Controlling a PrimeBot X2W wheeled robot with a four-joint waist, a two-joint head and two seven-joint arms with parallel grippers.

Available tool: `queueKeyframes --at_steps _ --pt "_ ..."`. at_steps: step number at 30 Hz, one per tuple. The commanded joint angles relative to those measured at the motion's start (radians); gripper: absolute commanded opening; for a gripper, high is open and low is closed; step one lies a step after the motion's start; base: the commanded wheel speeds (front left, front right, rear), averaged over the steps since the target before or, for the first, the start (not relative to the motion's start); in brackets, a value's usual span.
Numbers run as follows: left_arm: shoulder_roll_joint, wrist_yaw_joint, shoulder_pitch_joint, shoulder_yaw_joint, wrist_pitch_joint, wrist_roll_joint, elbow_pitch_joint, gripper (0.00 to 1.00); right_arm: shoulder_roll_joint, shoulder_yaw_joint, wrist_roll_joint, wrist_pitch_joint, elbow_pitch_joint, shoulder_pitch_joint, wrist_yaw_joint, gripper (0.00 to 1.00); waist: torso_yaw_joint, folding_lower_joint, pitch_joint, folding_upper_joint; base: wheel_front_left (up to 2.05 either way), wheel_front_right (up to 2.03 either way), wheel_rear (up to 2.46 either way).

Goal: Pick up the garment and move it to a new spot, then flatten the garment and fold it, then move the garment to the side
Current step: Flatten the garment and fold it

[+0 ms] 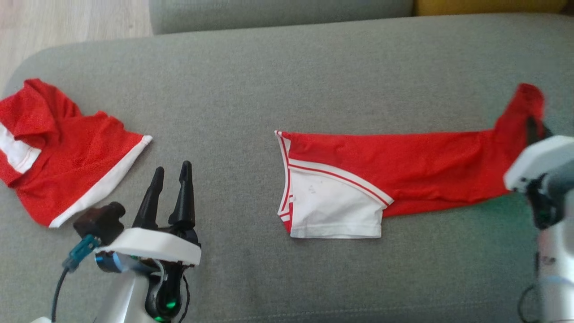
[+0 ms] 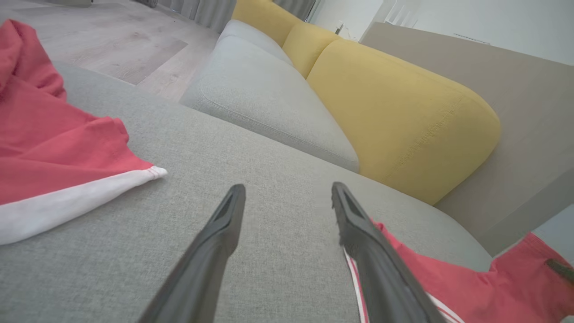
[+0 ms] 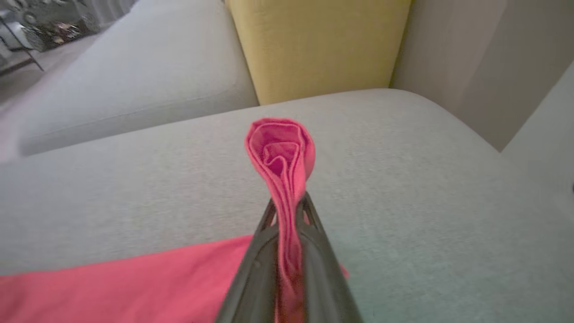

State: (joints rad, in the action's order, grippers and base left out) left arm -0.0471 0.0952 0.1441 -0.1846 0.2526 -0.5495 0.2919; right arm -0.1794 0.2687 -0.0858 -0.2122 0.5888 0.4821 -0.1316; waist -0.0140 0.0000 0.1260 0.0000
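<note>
A wide grey sofa seat (image 1: 224, 80) takes up most of the head view, with a yellow backrest (image 2: 403, 121) behind it in the upper right of the left wrist view.

The garment (image 1: 403, 161), red with a white panel and red-and-white trim, lies stretched as a long narrow band from the centre of the head view out to the right edge. Most of it rests flat on the seat. Its far right end rises off the fabric, bunched into a small roll.

A second red garment (image 1: 76, 157) with a white hem sits rumpled at the left edge of the head view, well apart from the first.

The right end effector (image 3: 288, 211) is clamped together on the garment's raised end, red cloth pinched between its fingers. The left end effector (image 1: 172, 167) hovers at the lower left of the head view with its fingers apart, holding nothing, between the two garments.

As a judgement: the garment seems placed and pulled out straight, perhaps folded once along its length. Folding it shorter and moving it aside appear left to do.
</note>
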Motion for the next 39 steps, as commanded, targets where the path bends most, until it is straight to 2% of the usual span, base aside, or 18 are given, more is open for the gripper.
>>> queueKeyframes --at_steps 1,11,16,18,19,29,35,39 --pt "-0.003 -0.01 0.008 0.025 0.009 -0.003 -0.032 1.0 0.016 -0.046 -0.024 -0.027 -0.073 0.016 0.001 0.0 -0.011 0.0 -0.024 0.0 0.0 0.0 0.0" --pt "-0.003 -0.027 -0.029 0.025 0.009 -0.023 -0.044 1.0 0.108 -0.158 -0.132 -0.167 -0.31 -0.051 0.001 0.0 -0.03 0.0 -0.073 0.0 0.0 0.0 0.0" --pt "-0.003 -0.028 -0.03 0.019 0.009 -0.026 -0.044 1.0 0.127 -0.201 -0.218 -0.205 -0.365 -0.074 0.001 0.0 -0.027 0.0 -0.075 0.0 0.0 0.0 0.0" --pt "-0.003 -0.028 -0.028 0.013 0.009 -0.029 -0.045 1.0 0.128 -0.243 -0.3 -0.207 -0.373 -0.087 0.001 0.0 -0.022 0.0 -0.074 0.0 0.0 0.0 0.0" --pt "-0.003 -0.027 -0.027 0.01 0.009 -0.029 -0.045 1.0 0.129 -0.288 -0.369 -0.195 -0.369 -0.096 0.001 0.0 -0.017 0.0 -0.071 0.0 0.0 0.0 0.0" --pt "-0.003 -0.023 -0.021 -0.007 0.009 -0.035 -0.034 1.0 0.129 -0.463 -0.572 -0.067 -0.254 -0.097 0.001 0.0 0.028 0.0 -0.057 0.0 0.0 0.0 0.0" --pt "-0.003 -0.024 -0.02 -0.021 0.009 -0.048 -0.023 1.0 0.129 -0.574 -0.738 0.07 -0.143 -0.085 0.001 0.0 0.071 0.0 -0.052 0.0 0.0 0.0 0.0" --pt "-0.003 -0.024 -0.021 -0.034 0.009 -0.052 -0.019 1.0 0.129 -0.678 -0.798 0.166 -0.065 -0.057 0.001 0.0 0.091 0.0 -0.042 0.0 0.0 0.0 0.0"
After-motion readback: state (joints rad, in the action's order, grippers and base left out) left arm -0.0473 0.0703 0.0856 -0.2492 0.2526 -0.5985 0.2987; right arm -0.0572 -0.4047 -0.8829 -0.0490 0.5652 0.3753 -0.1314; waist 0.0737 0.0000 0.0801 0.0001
